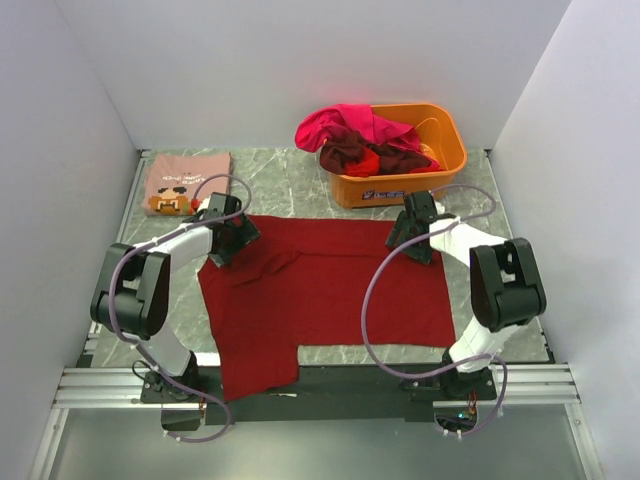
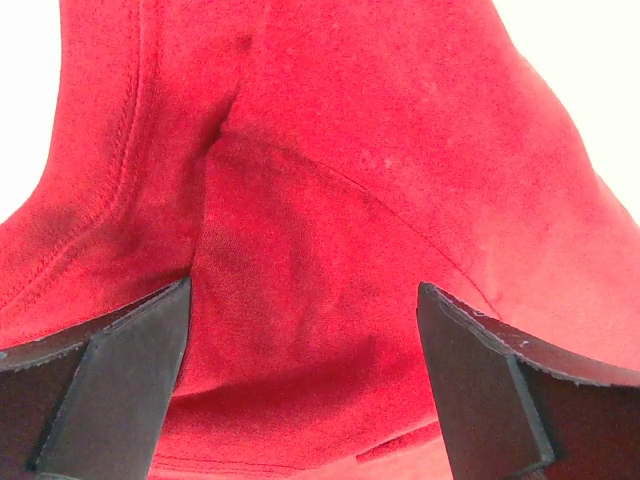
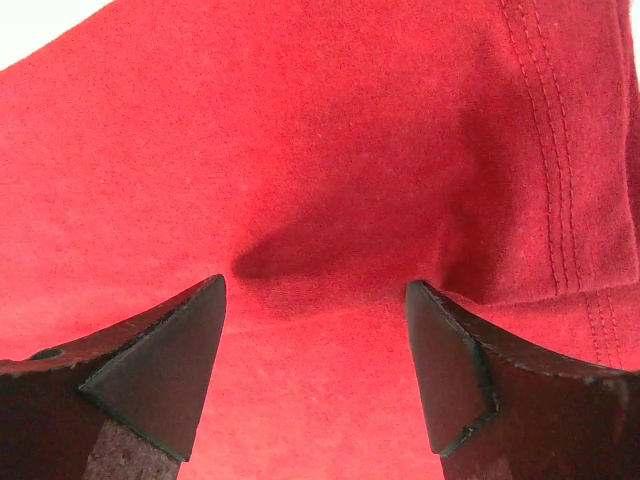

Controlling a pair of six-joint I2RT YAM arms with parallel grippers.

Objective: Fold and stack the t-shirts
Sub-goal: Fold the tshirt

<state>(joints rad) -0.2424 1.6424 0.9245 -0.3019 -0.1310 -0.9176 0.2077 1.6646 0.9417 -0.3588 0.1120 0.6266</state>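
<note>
A plain dark red t-shirt [image 1: 320, 290] lies spread across the middle of the table, one part hanging over the near edge. My left gripper [image 1: 232, 235] is open at its far left corner; in the left wrist view [image 2: 302, 290] the jaws stand wide apart over creased red cloth [image 2: 330, 120]. My right gripper [image 1: 412, 232] is open at the far right corner; in the right wrist view [image 3: 315, 283] the jaws stand apart over red cloth [image 3: 300, 130] near a stitched hem. A folded dusty pink tee [image 1: 186, 183] with a pixel-art print lies at the back left.
An orange plastic tub [image 1: 390, 188] stands at the back right, holding a magenta tee [image 1: 340, 122], a maroon one [image 1: 345, 152] and a red one [image 1: 365, 163]. White walls close in the left, back and right sides.
</note>
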